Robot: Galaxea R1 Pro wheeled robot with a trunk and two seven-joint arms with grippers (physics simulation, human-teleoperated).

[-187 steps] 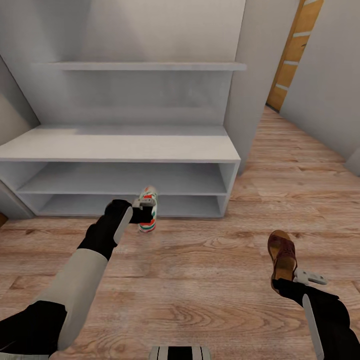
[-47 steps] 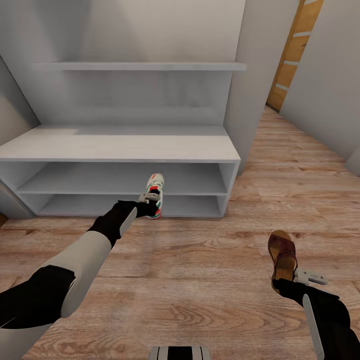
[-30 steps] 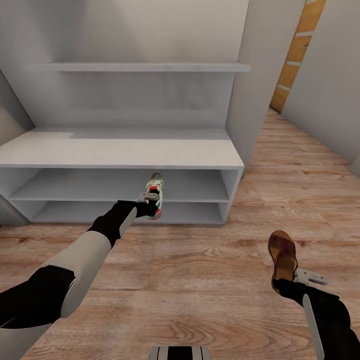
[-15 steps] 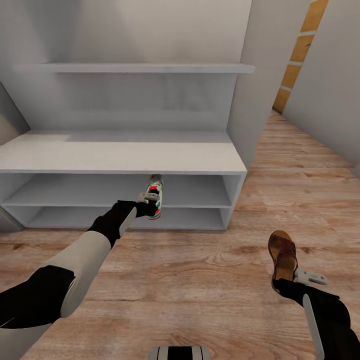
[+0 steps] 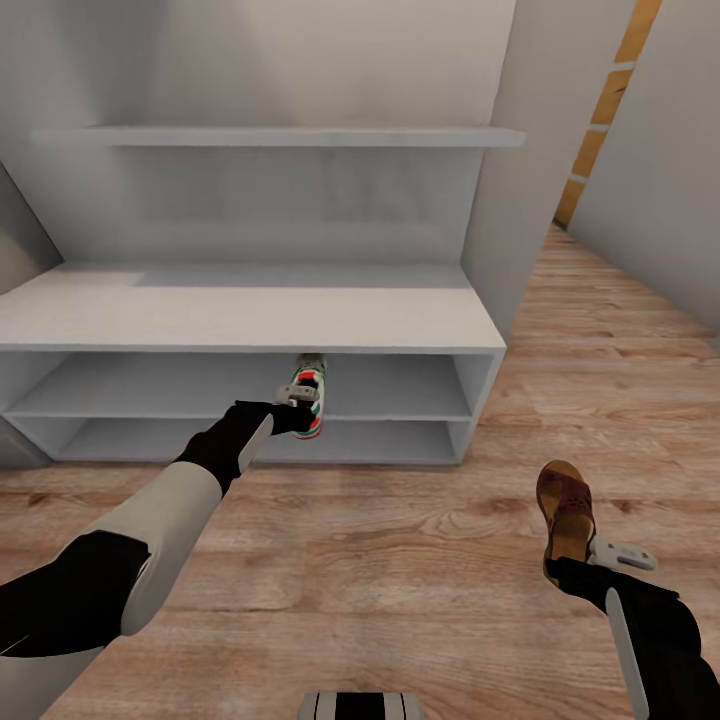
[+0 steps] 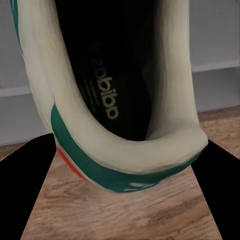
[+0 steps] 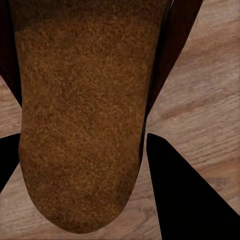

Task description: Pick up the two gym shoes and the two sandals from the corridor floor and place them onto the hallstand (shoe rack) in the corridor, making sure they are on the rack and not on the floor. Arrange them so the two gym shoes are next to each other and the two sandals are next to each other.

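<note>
Gym shoe (image 5: 309,397) is pinched at the heel by the left gripper (image 5: 293,403), held off the floor (image 5: 400,560) in front of the hallstand's (image 5: 250,310) open shelves, same as 0.5 s ago. View slid, rack looks a bit closer/wider. Right gripper (image 5: 590,560) clamps the sandal's (image 5: 566,515) heel, unchanged.

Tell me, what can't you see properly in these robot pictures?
- Head view: the gym shoe's toe is hidden under the hallstand's top board.
- Head view: the sandal's heel is covered by the right gripper.
- Left wrist view: the shoe's front is cut off by the picture's edge.
- Right wrist view: the sandal's strap end is cut off.
</note>
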